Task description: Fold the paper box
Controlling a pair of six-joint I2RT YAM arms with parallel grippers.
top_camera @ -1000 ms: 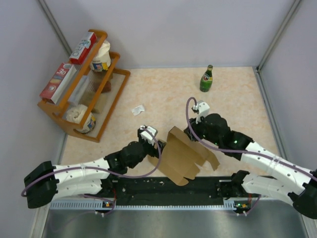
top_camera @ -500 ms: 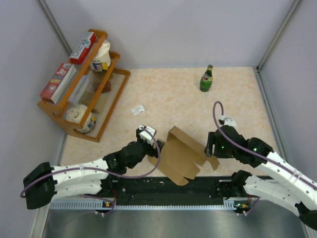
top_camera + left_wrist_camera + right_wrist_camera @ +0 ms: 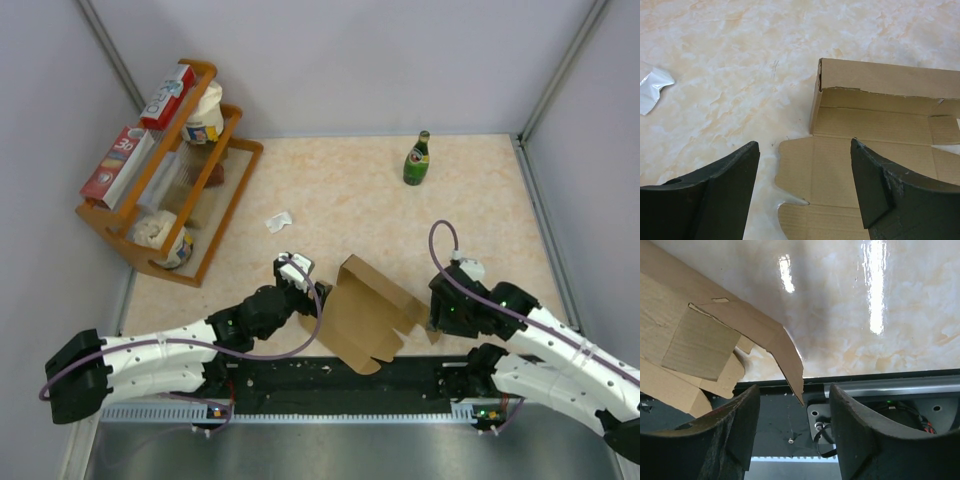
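The paper box [image 3: 368,318] is a brown cardboard blank lying partly unfolded near the table's front edge, with one wall [image 3: 880,77] standing up at its far side. My left gripper [image 3: 316,298] sits at its left edge. In the left wrist view it [image 3: 804,150] is open, with the box's left flap [image 3: 805,170] lying flat on the table below the gap. My right gripper [image 3: 433,320] is at the box's right end. Its jaws [image 3: 794,395] are open, and the pointed corner of a raised flap [image 3: 785,355] reaches into the gap, touching neither finger.
A green bottle [image 3: 417,160] stands at the back right. A wooden rack [image 3: 235,190] with red-and-white cartons and tubs fills the back left. A crumpled white wrapper [image 3: 278,222] lies mid-table. The black base rail [image 3: 330,378] runs just in front of the box's near edge.
My right arm has pulled back from the box's far wall to its right end, and its jaws have opened wider. The left arm and the box have hardly moved.
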